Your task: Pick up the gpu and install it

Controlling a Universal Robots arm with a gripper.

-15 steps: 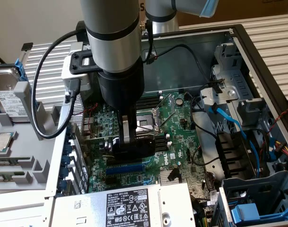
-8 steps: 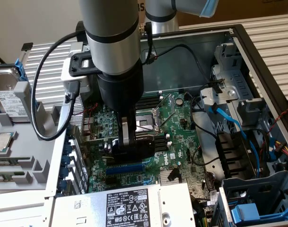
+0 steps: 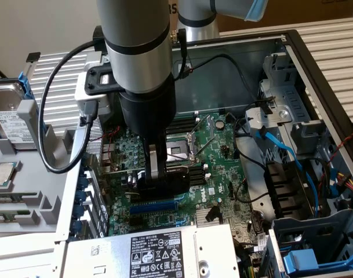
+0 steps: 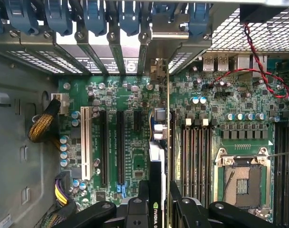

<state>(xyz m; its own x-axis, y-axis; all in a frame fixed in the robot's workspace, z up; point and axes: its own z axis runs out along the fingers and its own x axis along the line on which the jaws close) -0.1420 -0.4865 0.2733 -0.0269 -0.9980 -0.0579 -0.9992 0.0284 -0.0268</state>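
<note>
Gpu (image 4: pixel 155 185) pinched edge-on in the gripper (image 3: pixel 160 182), upright and low over the motherboard (image 3: pixel 217 145), on the exterior view's near side of the socket (image 4: pixel 241 178), bracket end toward the rear slot covers (image 4: pixel 116 52), likely lined up for a straight push down.

A plain beige wall (image 3: pixel 43 23) stands behind, with a brown surface (image 3: pixel 315 11) at the exterior view's right

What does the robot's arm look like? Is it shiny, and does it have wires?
The arm is a fat, round, silver-grey tube with a black ring around it. A light blue cap sits on one joint. A black cable loops beside it to a grey box on the wrist. The tool at the end is black, with dark fingers and round screws.
</note>
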